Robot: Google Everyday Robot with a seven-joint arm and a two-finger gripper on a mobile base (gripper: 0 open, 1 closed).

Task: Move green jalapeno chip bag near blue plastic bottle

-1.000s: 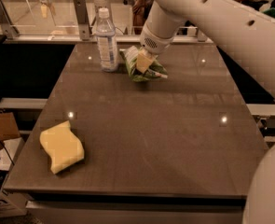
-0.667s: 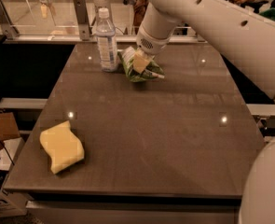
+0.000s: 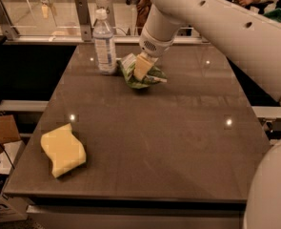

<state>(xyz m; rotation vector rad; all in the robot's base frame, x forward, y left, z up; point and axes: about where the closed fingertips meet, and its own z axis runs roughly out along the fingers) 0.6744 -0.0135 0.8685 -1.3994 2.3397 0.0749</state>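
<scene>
The gripper [image 3: 142, 67] is at the far part of the table [image 3: 178, 137], a little left of the middle. It is letting go of the bag [image 3: 129, 75]. One flat beige pad [image 3: 142, 67] shows, on the near side of the bag; the other one is hidden behind it. Above the gripper there is a round white wrist with small holes, and from it a thick, smooth white arm [image 3: 216, 23] goes up to the right.

The bag is green with white parts, thin and crinkly. It is bunched up around the pad, not flat. One pointed end with a white edge sticks out to the right, low over the table. I cannot tell if its bottom touches the table. The bag is just beside the bottle [image 3: 105, 44], on its right; the left edge of the bag seems to nearly touch the foot of the bottle.

The bottle stands upright. It is of clear plastic, tall and ribbed, with a white cap and a pale label around the middle.

The table top is dark brown, smooth and a little shiny, with small spots of reflected light. At the near left corner lies a yellow sponge [image 3: 63, 150], thick and soft, with wavy sides, well apart from the bag. Behind the far edge runs a glass wall [image 3: 40, 13] with metal posts.
</scene>
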